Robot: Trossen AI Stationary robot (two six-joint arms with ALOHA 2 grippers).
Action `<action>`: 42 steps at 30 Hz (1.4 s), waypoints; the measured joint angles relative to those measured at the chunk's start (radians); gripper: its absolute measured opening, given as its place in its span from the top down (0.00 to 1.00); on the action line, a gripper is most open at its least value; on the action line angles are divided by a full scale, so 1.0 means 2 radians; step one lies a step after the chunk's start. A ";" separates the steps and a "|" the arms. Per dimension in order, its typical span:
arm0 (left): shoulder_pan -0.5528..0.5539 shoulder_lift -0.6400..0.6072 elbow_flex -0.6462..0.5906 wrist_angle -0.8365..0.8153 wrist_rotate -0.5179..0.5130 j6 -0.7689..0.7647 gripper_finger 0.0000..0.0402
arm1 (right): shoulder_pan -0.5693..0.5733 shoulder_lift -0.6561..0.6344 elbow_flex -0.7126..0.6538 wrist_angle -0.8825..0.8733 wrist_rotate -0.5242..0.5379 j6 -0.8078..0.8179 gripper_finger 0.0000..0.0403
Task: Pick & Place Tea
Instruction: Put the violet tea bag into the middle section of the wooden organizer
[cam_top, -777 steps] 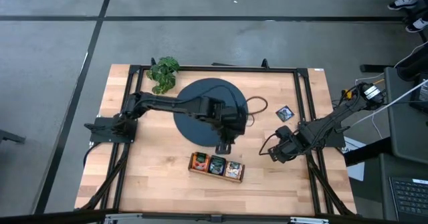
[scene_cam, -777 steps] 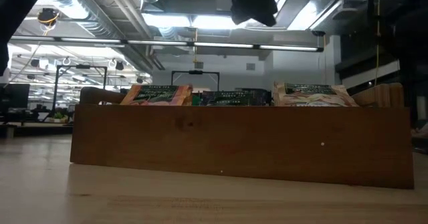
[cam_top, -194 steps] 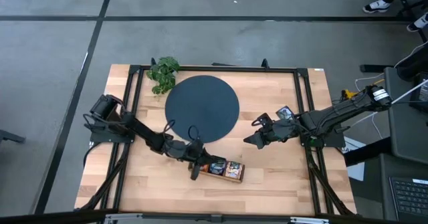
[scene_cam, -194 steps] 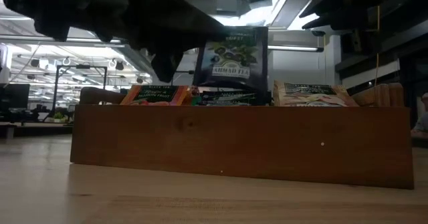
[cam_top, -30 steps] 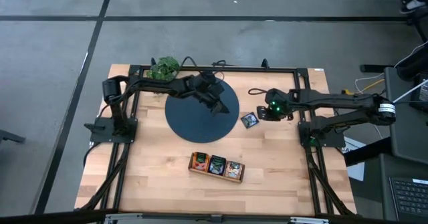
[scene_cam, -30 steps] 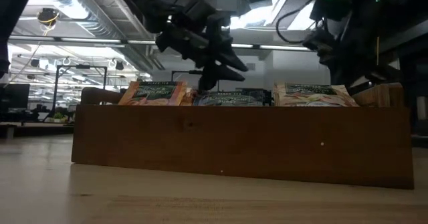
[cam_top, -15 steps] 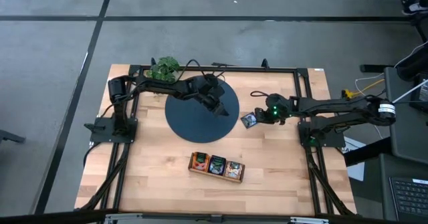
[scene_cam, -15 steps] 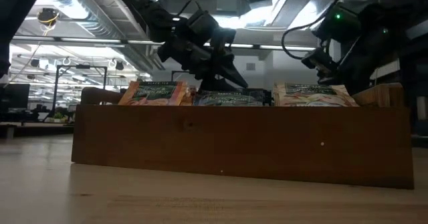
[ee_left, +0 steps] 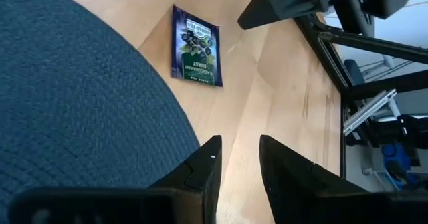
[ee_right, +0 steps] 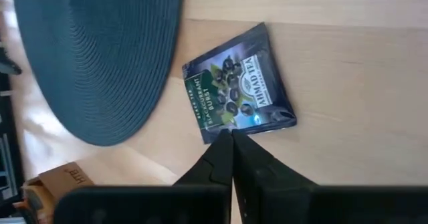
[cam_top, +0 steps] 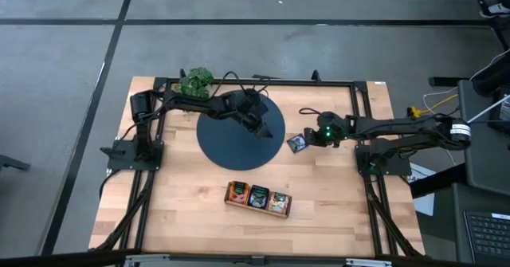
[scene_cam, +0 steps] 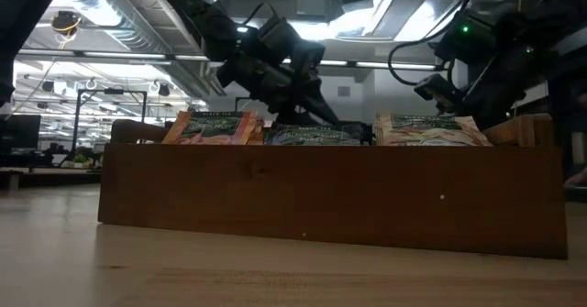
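Table (cam_top: pixel 335 195) wood, round dark mat (cam_top: pixel 239 139) on far half. My left gripper (cam_top: pixel 261 130) over mat's right part, fingers apart, nothing between. My right gripper (cam_top: pixel 307 139) fingers pressed together, tips at edge of dark sachet (cam_top: pixel 297 143) lying flat just right of mat. Tray (cam_top: pixel 257 198) near front, 3 stacks.

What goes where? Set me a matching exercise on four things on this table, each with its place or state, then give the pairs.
Things:
1. dark tea sachet
2. round mat
3. wooden tray
4. plant

Places or states:
A. holds three rows of sachets near the front edge
B. at the back left corner
C. lies on bare wood beside the mat
D. under the left claw

Pairs: 1-C, 2-D, 3-A, 4-B
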 joint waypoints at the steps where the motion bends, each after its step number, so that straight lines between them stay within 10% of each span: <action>1: -0.002 0.000 0.000 0.002 -0.002 0.000 0.76 | 0.000 0.002 0.000 -0.001 0.002 -0.001 0.98; 20: -0.020 0.033 0.000 0.047 -0.052 0.000 0.76 | 0.001 0.193 0.003 0.156 -0.018 -0.012 0.99; 42: -0.008 0.095 0.000 0.088 -0.026 -0.009 0.55 | 0.001 0.213 -0.001 0.222 -0.018 -0.015 0.99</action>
